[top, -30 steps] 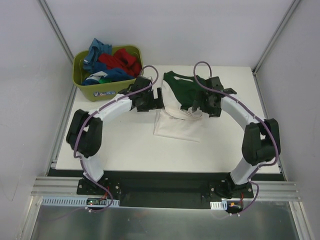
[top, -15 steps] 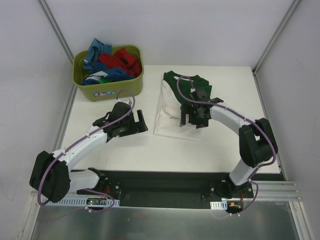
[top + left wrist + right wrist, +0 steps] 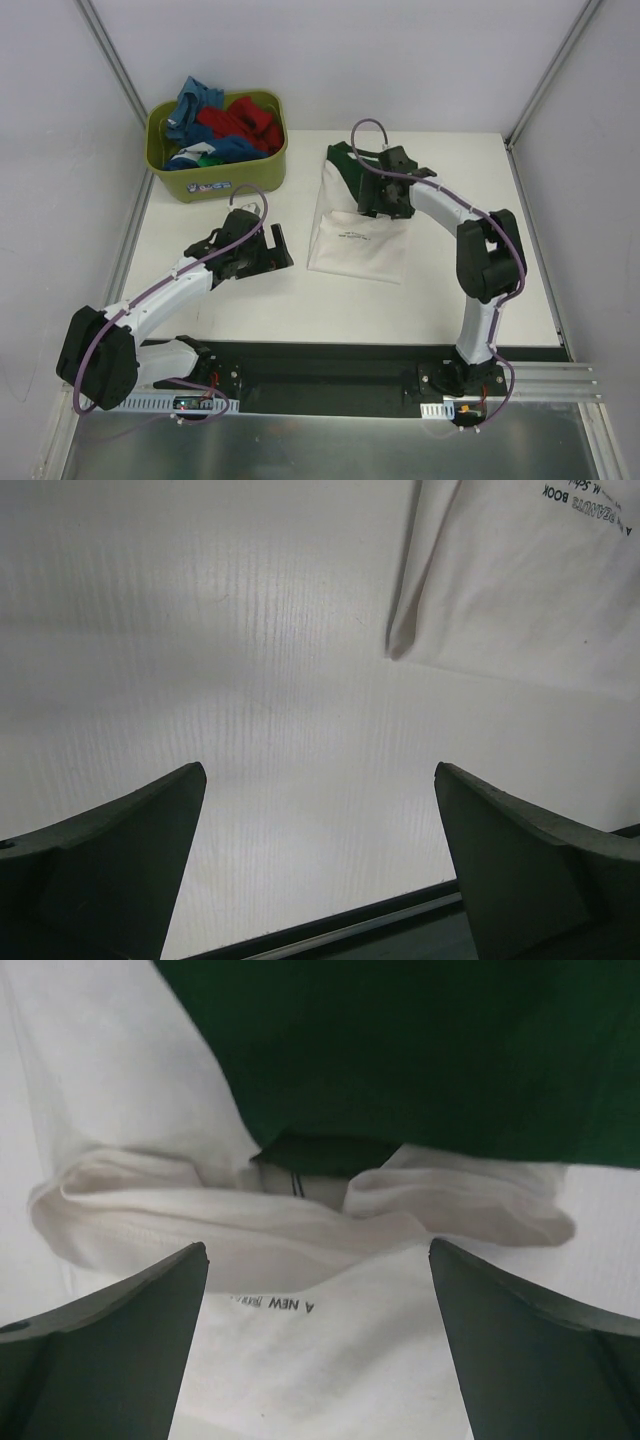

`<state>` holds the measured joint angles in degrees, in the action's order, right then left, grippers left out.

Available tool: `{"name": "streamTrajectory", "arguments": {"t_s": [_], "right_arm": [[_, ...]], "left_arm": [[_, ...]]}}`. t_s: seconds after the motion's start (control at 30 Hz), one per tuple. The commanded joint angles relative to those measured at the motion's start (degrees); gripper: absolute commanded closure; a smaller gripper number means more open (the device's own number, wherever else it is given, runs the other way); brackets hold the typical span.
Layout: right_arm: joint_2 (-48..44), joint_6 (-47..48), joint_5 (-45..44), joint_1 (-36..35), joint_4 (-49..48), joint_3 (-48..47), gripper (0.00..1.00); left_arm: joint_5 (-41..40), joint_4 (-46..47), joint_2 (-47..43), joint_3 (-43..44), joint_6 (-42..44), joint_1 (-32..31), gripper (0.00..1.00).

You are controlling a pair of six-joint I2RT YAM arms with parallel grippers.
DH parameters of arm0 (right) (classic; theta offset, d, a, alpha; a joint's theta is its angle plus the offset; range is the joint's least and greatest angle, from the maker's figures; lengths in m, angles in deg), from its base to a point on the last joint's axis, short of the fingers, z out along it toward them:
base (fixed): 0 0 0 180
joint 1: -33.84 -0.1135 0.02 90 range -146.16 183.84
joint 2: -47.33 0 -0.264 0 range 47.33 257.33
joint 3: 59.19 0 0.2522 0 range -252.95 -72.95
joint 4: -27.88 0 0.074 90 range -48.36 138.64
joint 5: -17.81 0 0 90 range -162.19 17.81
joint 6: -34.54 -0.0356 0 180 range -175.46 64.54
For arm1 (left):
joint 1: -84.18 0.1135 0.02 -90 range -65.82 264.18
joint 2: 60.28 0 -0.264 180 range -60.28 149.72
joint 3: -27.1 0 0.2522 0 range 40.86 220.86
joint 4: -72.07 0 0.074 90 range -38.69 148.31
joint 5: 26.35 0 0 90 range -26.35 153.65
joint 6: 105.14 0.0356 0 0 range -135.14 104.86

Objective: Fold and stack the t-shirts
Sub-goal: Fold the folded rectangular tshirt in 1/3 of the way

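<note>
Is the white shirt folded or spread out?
Only partly folded. The shirt lies rumpled across the middle, with its green cloth still stretched out at the top and no sleeves sticking out.

White shell links and bulky black joints on left arm (image 3: 152, 294) and right arm (image 3: 440, 205) alike. Thin purple cable (image 3: 366, 122) looping along each, down to black bases. Dark grey wedge-shaped fingers (image 3: 110, 865), matte, unmarked.
</note>
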<state>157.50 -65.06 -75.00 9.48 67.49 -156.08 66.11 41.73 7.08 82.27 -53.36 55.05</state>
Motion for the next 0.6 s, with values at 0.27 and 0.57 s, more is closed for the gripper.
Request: {"name": "streamTrajectory", "arguments": {"t_s": [0.27,0.57], "right_arm": [[-9.5,2.1,0.3,3.1,0.1,0.6,0.03],[-11.7,1.3,9.0,-6.2,-2.2,9.0,0.03]], "left_arm": [[2.2,0.8,4.5,2.8,-0.4,0.2,0.01],[3.1,1.6,5.9,2.6,-1.4,0.3,0.01]]}}
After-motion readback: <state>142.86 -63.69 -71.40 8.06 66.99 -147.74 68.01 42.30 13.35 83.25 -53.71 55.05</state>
